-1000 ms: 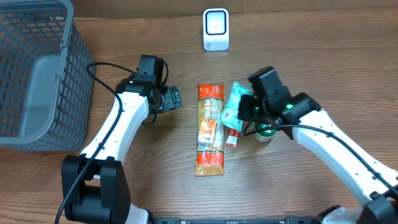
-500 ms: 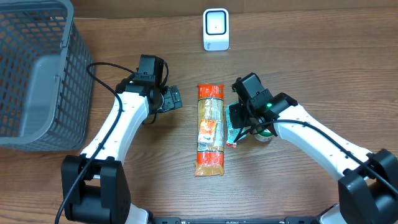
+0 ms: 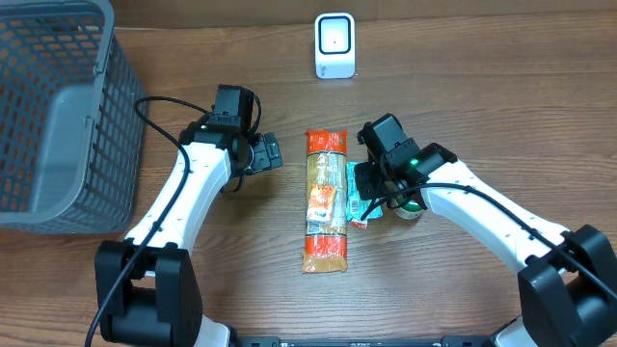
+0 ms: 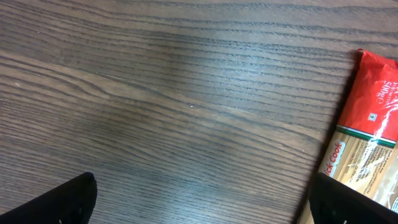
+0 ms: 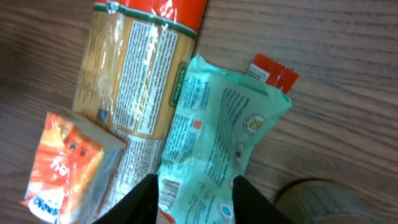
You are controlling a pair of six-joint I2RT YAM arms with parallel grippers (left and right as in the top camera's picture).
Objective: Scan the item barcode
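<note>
I am judging the scan not yet done: the teal packet [image 5: 211, 143] is lying against the pasta pack [image 3: 325, 207], well apart from the scanner [image 3: 335, 45] at its twelve o'clock. My right gripper [image 5: 196, 186] is straddling it with jaws partly apart, and my left gripper [image 4: 205, 199] is gaping wide, empty.

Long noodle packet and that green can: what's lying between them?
A mint-green pouch, lying over a small red-ended sachet. The right wrist view shows both between the noodle packet and the can.
</note>
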